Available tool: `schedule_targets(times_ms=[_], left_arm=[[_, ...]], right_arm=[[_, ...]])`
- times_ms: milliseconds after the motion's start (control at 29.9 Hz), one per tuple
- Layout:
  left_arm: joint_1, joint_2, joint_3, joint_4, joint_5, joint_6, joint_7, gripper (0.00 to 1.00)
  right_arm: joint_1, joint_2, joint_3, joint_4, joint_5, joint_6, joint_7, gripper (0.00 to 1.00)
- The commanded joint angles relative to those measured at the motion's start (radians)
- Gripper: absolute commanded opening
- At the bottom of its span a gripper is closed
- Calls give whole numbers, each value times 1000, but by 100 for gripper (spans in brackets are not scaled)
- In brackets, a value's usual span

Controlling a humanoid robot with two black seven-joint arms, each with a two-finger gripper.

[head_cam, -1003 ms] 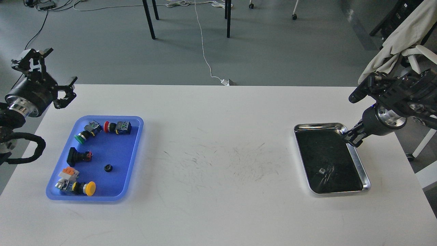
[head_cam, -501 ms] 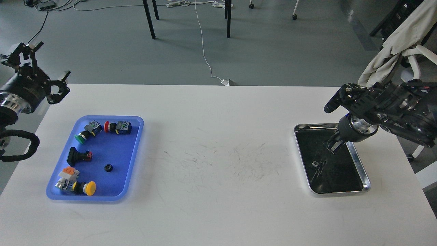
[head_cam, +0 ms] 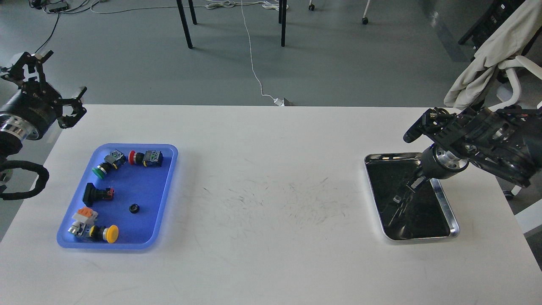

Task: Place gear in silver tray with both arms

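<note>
The gear (head_cam: 134,208) is a small black ring lying in the blue plastic tray (head_cam: 163,203) at the left. The silver tray (head_cam: 449,208) sits at the right, and its dark bottom shows only reflections. My left gripper (head_cam: 64,73) is open and empty, held above the table's far left corner, well behind the blue tray. My right gripper (head_cam: 412,185) points down into the far part of the silver tray. It is small and dark, so its fingers cannot be told apart.
The blue tray also holds several push-button switches: green (head_cam: 100,170), red (head_cam: 132,157), yellow (head_cam: 111,234) and a black one (head_cam: 94,193). A chair with cloth (head_cam: 487,59) stands behind the table's right end. Cables and table legs are on the floor beyond.
My right gripper has moved left from the silver tray's right rim to over its inside. My left arm drew back to the left, then stayed still.
</note>
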Motion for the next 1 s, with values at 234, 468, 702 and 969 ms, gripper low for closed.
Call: schedule_targets(times_ms=[234,468,702,969], left_arm=[[1,11,0,0,0,1,-6,99],[0,28,0,-2,0,-1,-6,99],[14,54,14,-2,5,5,-2,98],[18,135,58,-12,150,-12,-12,99]], right_arm=[[-2,0,43,-16,6,0,0,45],[-19,-1,86,-16,8,0,0,59],[-19,-23,234,-10,93,0,0,71],[-11,-196,386,31,411,0,0,80]])
